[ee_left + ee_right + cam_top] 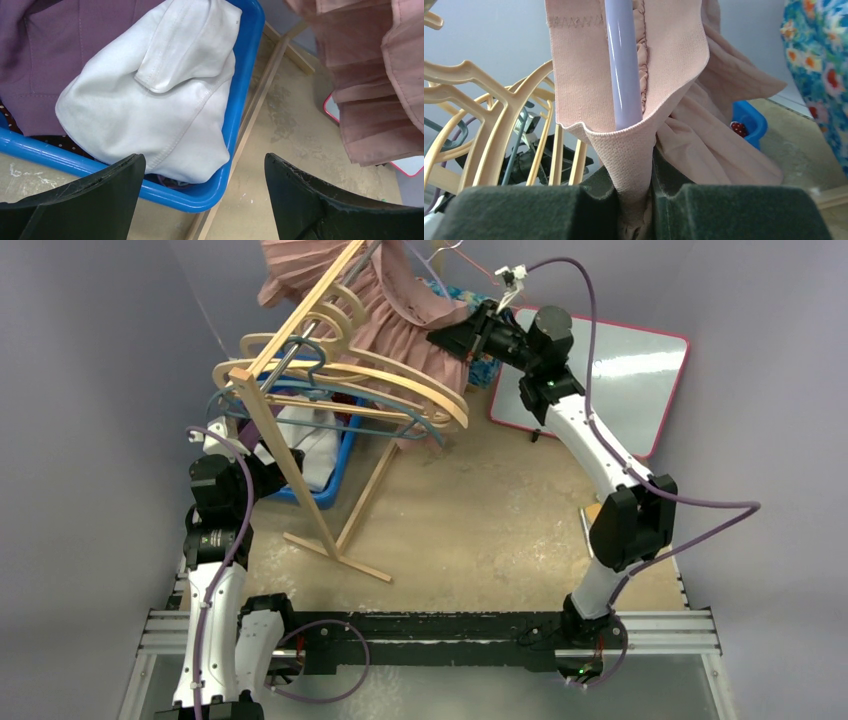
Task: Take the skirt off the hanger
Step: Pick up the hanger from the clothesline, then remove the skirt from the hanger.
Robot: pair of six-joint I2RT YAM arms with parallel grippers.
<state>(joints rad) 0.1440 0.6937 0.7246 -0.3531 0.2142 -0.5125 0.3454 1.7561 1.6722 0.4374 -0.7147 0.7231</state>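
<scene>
The pink pleated skirt (385, 315) hangs high on the wooden rack, on a lilac plastic hanger (623, 75) whose bar runs inside the elastic waistband (669, 55). My right gripper (470, 333) is raised to the skirt's right side and is shut on the waistband (636, 165), pinching a fold of it just below the hanger bar. My left gripper (205, 200) is open and empty, low over the near corner of the blue bin (240, 100). The skirt's hem also shows in the left wrist view (375, 90).
A wooden garment rack (300, 455) holds several empty wooden hangers (400, 390). The blue bin (335, 475) beneath it holds a white garment (160, 95) and a purple one (55, 45). A floral cloth (819, 65) and a red-edged whiteboard (620, 370) lie at the back right.
</scene>
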